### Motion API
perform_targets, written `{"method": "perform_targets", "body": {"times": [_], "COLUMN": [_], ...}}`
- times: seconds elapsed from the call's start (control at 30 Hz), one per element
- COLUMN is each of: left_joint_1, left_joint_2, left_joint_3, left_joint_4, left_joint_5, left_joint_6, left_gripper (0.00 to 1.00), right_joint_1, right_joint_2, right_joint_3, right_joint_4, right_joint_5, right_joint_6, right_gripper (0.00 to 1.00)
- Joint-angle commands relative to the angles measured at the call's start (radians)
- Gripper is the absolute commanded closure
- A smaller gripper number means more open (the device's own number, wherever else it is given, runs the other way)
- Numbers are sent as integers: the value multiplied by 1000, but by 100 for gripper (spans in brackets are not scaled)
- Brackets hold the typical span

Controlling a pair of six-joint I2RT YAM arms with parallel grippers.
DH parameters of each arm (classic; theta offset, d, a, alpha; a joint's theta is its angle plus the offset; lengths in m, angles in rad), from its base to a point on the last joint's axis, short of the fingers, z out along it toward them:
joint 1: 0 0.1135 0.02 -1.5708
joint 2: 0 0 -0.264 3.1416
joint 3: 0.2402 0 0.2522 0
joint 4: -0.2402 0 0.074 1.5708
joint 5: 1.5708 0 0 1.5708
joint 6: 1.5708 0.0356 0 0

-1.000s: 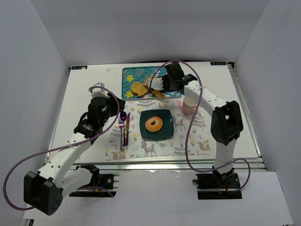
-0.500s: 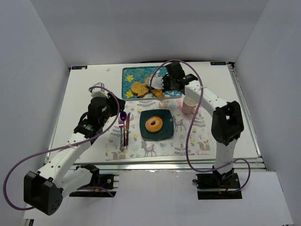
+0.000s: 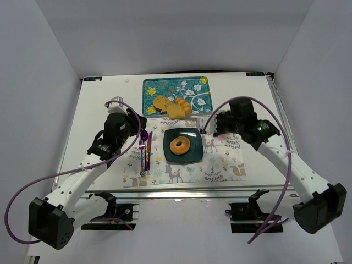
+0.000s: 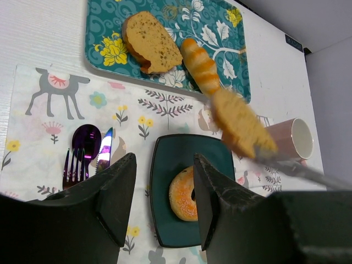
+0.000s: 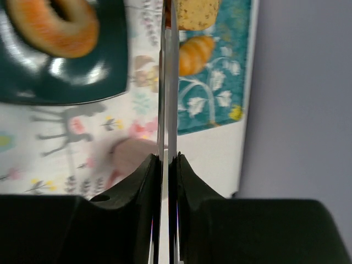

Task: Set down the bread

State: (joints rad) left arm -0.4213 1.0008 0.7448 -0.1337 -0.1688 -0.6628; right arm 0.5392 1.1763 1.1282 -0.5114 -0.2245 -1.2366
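White bench (image 3: 99, 110) carrying a printed placemat (image 3: 220, 165), with a teal floral tray (image 3: 192, 91) at the placemat's far edge. At the placemat's middle, a dark green square plate (image 3: 187, 157) holds a doughnut (image 3: 180, 145); cutlery (image 3: 145, 151) lies left of the plate.

The bread slice (image 4: 242, 129) is tan-gold with a speckled crumb and a darker crust, and it is motion-blurred. The right fingers (image 5: 171, 22) are pressed together on it, clamping it at their tips. It hangs beyond the plate's far edge, at the tray's near edge, just left of a roll (image 4: 201, 66) on the tray. Whether it touches anything beneath cannot be judged. A second, browner slice (image 4: 151, 41) lies on the tray left of the roll.

The left fingers (image 4: 118, 192) are spread apart, holding nothing, over the placemat's left part.

The left wrist view and the top view show the held slice whole. In the top view the right arm covers the cup but the slice can be made out. The right wrist view gives only a corner of the slice at the frame top, and shows the cup as a pink blur.
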Motion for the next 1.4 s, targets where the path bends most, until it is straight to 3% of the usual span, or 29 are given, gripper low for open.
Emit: {"method": "perform_targets", "body": {"times": [0.0,0.27,0.37,0.5,0.7,1.13,1.3,1.37], "left_joint_1": [-1,-1,-1,-1,-1,-1,-1,-1], "left_joint_2": [12,36,27,13,10,24,27,30], "left_joint_3": [4,24,16,-4,-1,7,10,14], "left_joint_4": [22,20,17,26,20,25,28,26], "left_joint_5": [9,26,18,17,14,18,23,28], "left_joint_6": [3,12,12,-1,2,3,3,3], "left_gripper": [45,45,45,45,45,45,45,46], "right_joint_1": [1,4,2,4,2,7,8,4], "right_joint_2": [-61,-99,-112,-130,-133,-173,-129,-90], "right_joint_3": [-99,-200,-215,-237,-232,-111,19,44], "right_joint_4": [-58,-44,-67,-90,-108,-147,-47,13], "right_joint_5": [-70,-61,-73,-91,-105,-216,-210,-123], "right_joint_6": [17,54,42,19,14,98,344,443], "right_gripper": [92,85,79,63,54,54,66,73]}}
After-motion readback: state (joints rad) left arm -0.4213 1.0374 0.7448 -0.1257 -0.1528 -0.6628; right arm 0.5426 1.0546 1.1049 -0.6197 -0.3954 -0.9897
